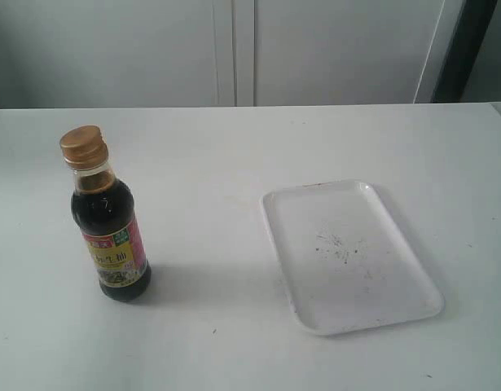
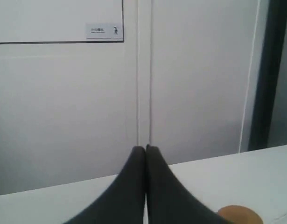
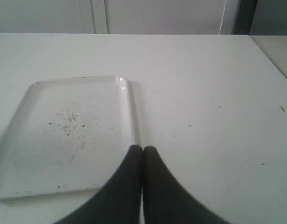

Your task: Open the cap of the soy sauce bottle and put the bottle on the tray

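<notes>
The soy sauce bottle (image 1: 110,228) stands upright on the left of the white table, dark liquid inside, red, yellow and pink label facing the camera. Its copper-gold cap (image 1: 83,147) is closed down on the neck; a sliver of the cap (image 2: 240,215) shows at the edge of the left wrist view. The white tray (image 1: 349,254) lies flat to the right, with dark specks at its middle. Neither gripper appears in the exterior view. My left gripper (image 2: 145,148) is shut and holds nothing. My right gripper (image 3: 142,148) is shut too, hovering by the tray's rim (image 3: 132,116).
White cabinet doors (image 1: 234,49) stand behind the table's far edge. A dark vertical post (image 1: 460,49) rises at the back right. The table's right edge (image 3: 269,60) shows in the right wrist view.
</notes>
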`<state>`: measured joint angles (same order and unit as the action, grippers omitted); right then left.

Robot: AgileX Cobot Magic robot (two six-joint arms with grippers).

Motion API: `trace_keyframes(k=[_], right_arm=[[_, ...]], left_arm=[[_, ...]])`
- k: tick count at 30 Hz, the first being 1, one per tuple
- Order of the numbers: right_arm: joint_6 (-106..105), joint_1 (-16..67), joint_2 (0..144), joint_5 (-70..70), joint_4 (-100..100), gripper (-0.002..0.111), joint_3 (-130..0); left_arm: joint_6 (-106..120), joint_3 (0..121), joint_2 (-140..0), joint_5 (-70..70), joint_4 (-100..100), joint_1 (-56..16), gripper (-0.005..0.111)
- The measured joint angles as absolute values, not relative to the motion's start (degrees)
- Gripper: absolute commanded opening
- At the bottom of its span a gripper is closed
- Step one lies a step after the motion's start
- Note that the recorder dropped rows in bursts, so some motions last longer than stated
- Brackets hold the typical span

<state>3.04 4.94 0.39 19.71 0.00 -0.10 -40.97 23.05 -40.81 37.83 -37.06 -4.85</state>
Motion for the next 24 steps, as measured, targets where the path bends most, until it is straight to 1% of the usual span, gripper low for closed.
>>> trace_keyframes(k=[2,6,7,10,11,24], right_arm=[[3.04,4.94,0.39,19.71,0.0,0.0,-0.1],[3.04,4.94,0.39,19.71,0.0,0.0,-0.1],[3.04,4.94,0.39,19.71,0.0,0.0,-0.1],[3.04,4.94,0.39,19.71,0.0,0.0,-0.1],[3.04,4.94,0.39,19.71,0.0,0.0,-0.1],[3.04,4.94,0.39,19.71,0.0,0.0,-0.1]], left_arm=[[-42.75,24.49,-45.66,42.16,-39.58,-4.85,0.039],[-43.36,25.83,-50.93,50.87,-42.45,-4.85,0.076],[-43.47,26.21,-51.92,52.47,-43.42,-4.85,0.085],[-44.29,27.37,-54.4,55.51,-46.02,-4.85,0.103],[-44.41,27.65,-55.15,55.87,-46.8,-4.85,0.105],[-45.52,27.96,-63.35,62.86,-50.78,-4.85,0.105]])
